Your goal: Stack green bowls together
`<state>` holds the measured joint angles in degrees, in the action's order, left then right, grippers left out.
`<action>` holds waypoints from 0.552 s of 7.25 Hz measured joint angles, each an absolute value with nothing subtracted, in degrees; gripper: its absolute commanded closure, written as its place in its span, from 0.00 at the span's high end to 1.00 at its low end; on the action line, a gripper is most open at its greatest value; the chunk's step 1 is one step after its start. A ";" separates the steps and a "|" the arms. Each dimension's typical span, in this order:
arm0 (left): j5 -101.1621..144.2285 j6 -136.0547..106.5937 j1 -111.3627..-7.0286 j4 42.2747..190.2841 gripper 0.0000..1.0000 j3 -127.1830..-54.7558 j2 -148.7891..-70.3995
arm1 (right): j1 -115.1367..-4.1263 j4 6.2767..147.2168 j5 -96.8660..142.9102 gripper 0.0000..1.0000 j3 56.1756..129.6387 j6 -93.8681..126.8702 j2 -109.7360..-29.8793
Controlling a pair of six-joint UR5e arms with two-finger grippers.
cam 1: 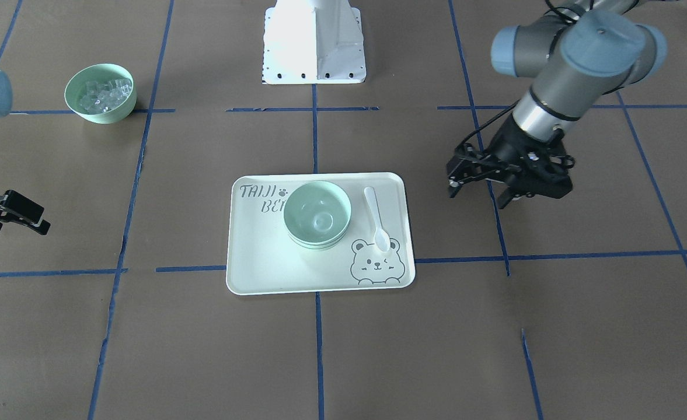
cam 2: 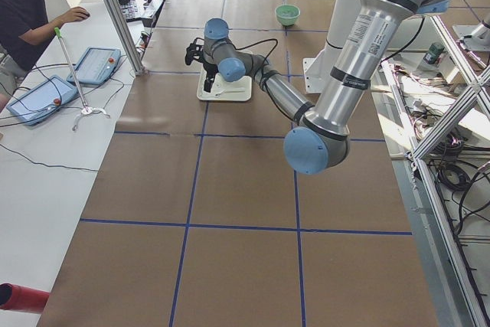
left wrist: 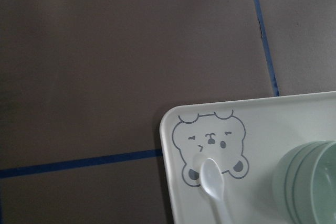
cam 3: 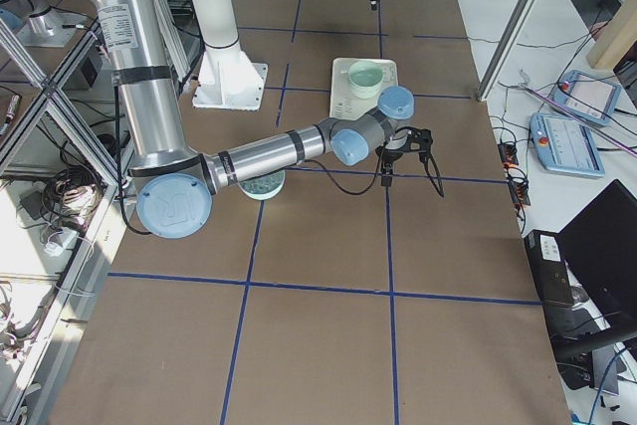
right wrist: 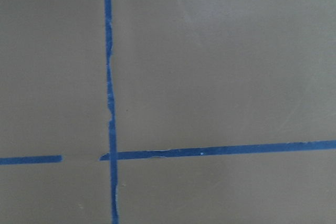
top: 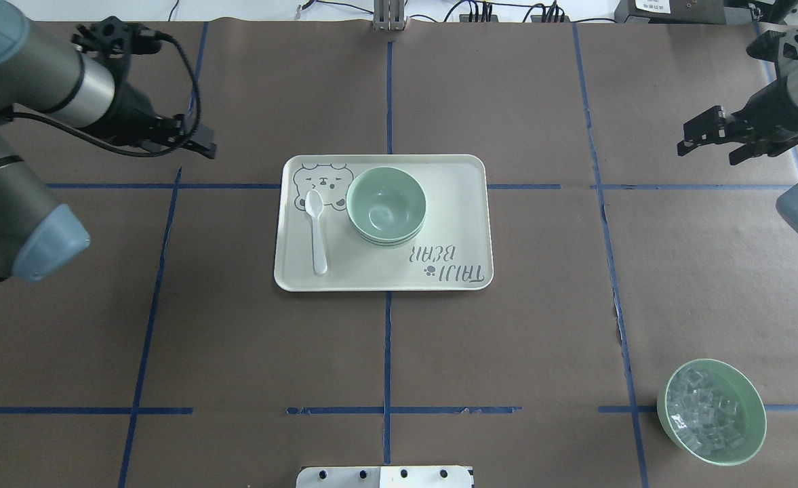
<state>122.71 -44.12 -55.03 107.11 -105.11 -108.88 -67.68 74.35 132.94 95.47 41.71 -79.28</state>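
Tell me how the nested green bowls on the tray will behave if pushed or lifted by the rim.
The green bowls look like thin plastic, so they are probably light and stiff. Sitting low and wide on the smooth tray, they would likely slide rather than tip. Their rims show as separate lines, so lifting the top rim may leave lower bowls behind.

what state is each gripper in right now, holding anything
Left gripper: open, holding nothing.
Right gripper: open, holding nothing.
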 measured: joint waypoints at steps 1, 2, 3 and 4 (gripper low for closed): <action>123.22 -35.03 -59.23 107.32 1.00 -106.71 -102.95 | -70.53 78.60 132.97 1.00 95.41 33.61 -79.73; 124.63 -25.00 -64.44 107.43 1.00 -106.80 -97.79 | -73.47 83.67 132.97 1.00 95.39 25.14 -79.83; 127.03 -14.03 -70.75 107.35 1.00 -105.11 -93.89 | -76.21 88.31 132.98 1.00 95.37 17.44 -79.89; 128.67 -3.44 -77.45 107.10 1.00 -101.75 -91.52 | -78.55 92.02 132.96 1.00 95.34 11.88 -80.09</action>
<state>128.67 -3.44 -77.45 107.10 -101.75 -91.52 -78.55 92.02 132.96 95.34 11.88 -80.09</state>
